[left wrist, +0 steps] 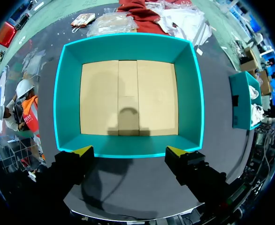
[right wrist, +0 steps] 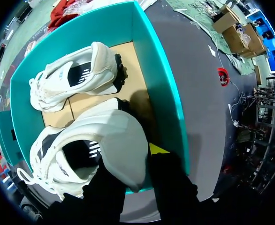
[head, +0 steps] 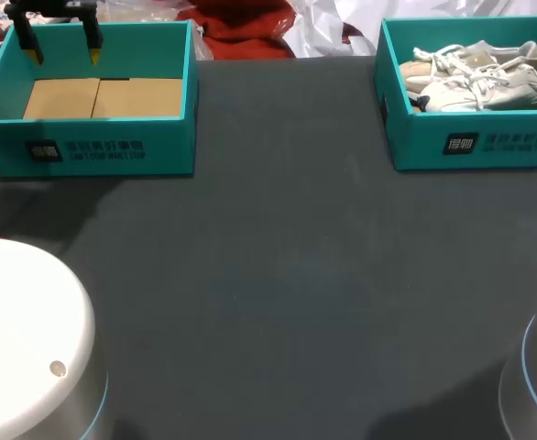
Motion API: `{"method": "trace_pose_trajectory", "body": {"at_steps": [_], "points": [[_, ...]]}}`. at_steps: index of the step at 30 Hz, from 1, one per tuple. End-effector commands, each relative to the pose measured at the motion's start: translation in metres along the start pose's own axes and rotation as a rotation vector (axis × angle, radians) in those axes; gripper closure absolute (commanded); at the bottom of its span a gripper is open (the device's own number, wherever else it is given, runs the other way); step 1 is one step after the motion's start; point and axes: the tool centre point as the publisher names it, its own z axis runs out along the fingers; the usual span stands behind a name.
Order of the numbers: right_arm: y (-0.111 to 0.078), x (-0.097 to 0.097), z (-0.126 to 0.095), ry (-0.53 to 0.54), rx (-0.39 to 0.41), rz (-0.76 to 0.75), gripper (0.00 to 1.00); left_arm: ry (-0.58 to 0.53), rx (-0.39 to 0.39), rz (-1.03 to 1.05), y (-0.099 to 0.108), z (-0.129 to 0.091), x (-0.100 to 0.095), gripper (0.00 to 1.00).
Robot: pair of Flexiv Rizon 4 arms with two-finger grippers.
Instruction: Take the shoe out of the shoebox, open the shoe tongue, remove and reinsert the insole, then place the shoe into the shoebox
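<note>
Two white shoes lie in the teal shoebox (head: 470, 147) at the table's back right. In the right wrist view my right gripper (right wrist: 130, 161) is shut on the heel of the nearer white shoe (right wrist: 114, 136). One finger is inside the shoe's opening and the yellow-tipped finger (right wrist: 157, 149) is outside, by the box wall (right wrist: 161, 93). The second shoe (right wrist: 76, 75) lies ahead on its side. In the head view the right gripper is out of sight. My left gripper (head: 64, 55) hangs open over an empty teal box (head: 113, 151).
The empty box (left wrist: 128, 47) shows only a cardboard floor. Red cloth (head: 246, 27) and white plastic (head: 328, 27) lie along the table's back edge between the boxes. My arms' pale bases (head: 21, 339) stand at the front corners.
</note>
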Motion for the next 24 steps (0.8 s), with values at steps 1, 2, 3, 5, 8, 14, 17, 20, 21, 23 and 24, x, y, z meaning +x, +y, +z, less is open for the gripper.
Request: {"method": "trace_pose_trajectory", "body": {"at_steps": [1, 2, 3, 5, 8, 14, 17, 20, 21, 23, 24], "points": [[0.008, -0.003, 0.004, -0.006, 0.016, 0.024, 1.00, 0.000, 0.000, 0.000, 0.000, 0.000, 0.000, 0.00], [0.008, -0.004, 0.004, -0.009, 0.017, 0.035, 1.00, 0.000, 0.000, 0.000, 0.000, 0.000, 0.000, 0.00], [0.008, -0.006, 0.004, -0.011, 0.019, 0.047, 1.00, 0.000, 0.000, 0.000, 0.000, 0.000, 0.000, 0.00], [0.009, -0.009, 0.005, -0.011, 0.019, 0.072, 1.00, 0.000, 0.000, 0.000, 0.000, 0.000, 0.000, 0.00], [0.010, -0.015, 0.005, -0.003, 0.021, 0.107, 1.00, 0.000, 0.000, 0.000, 0.000, 0.000, 0.000, 0.00], [0.011, -0.021, 0.000, 0.006, 0.026, 0.154, 1.00, 0.000, 0.000, 0.000, 0.000, 0.000, 0.000, 0.00], [0.013, -0.023, -0.005, 0.006, 0.033, 0.177, 1.00, 0.000, 0.000, 0.000, 0.000, 0.000, 0.000, 0.00], [0.014, -0.022, -0.009, 0.001, 0.038, 0.205, 1.00, 0.000, 0.000, 0.000, 0.000, 0.000, 0.000, 0.00], [0.015, -0.023, -0.010, 0.005, 0.038, 0.207, 1.00, 0.000, 0.000, 0.000, 0.000, 0.000, 0.000, 0.00], [0.015, -0.022, -0.013, 0.010, 0.039, 0.212, 1.00, 0.000, 0.000, 0.000, 0.000, 0.000, 0.000, 0.00], [0.015, -0.021, -0.015, 0.013, 0.039, 0.214, 1.00, 0.000, 0.000, 0.000, 0.000, 0.000, 0.000, 0.00]]}}
